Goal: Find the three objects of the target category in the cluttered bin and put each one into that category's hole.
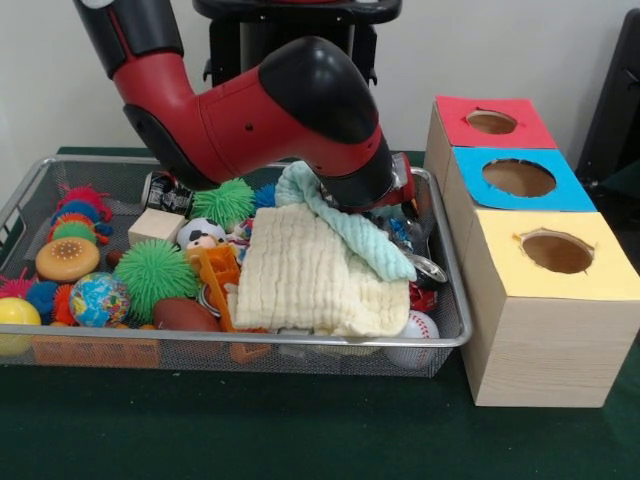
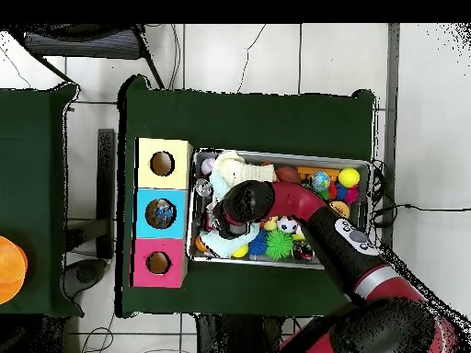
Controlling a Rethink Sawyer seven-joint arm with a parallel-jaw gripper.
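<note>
The red and black arm reaches down into the wire bin [image 1: 30,190], and its wrist [image 1: 350,165] is low over the bin's back right part. My gripper is hidden behind the wrist and a mint cloth [image 1: 345,225] draped against it. A cream cloth [image 1: 315,275] covers the bin's right half. Three boxes stand beside the bin, with a red hole [image 1: 491,122], a blue hole [image 1: 518,178] and a yellow hole [image 1: 556,252]. From overhead the wrist [image 2: 241,202] covers the bin's box-side end, and a small bluish object [image 2: 162,213] lies inside the blue hole.
The bin's left half holds two green spiky balls [image 1: 155,272] [image 1: 224,203], a globe ball [image 1: 98,298], a yellow ball [image 1: 15,315], a burger toy [image 1: 67,259], a brown football [image 1: 185,315], a wooden block [image 1: 155,226] and a can [image 1: 168,192]. A baseball [image 1: 418,328] lies at the front right corner.
</note>
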